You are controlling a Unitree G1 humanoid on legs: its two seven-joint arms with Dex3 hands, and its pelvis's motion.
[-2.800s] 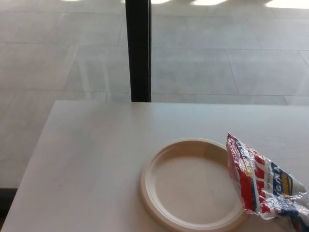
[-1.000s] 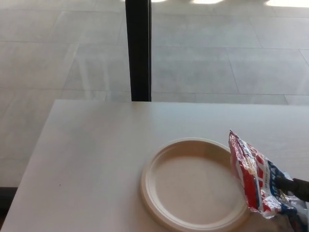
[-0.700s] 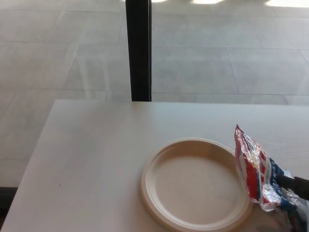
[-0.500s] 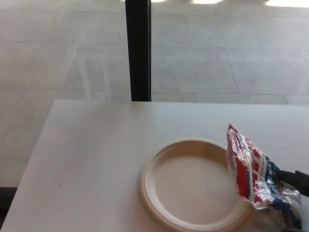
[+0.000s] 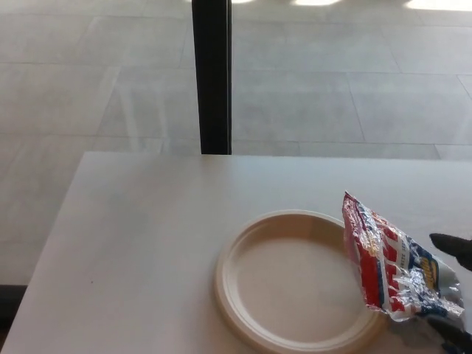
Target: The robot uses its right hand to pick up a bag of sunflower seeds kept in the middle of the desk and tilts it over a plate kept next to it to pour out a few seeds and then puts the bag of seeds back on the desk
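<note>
1. The desk (image 5: pixel 147 243) fills the lower frame, with the plate (image 5: pixel 295 280) lower centre and empty.
2. The bag (image 5: pixel 394 269) leans over the plate's right rim.
3. The right hand (image 5: pixel 453 247) shows only at the right edge; I cannot tell its grip, so secure the hold before tipping.

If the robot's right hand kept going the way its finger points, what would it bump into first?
Probably the seed bag: the right hand points left at it from the picture's edge. Beyond the bag lies the plate.
</note>
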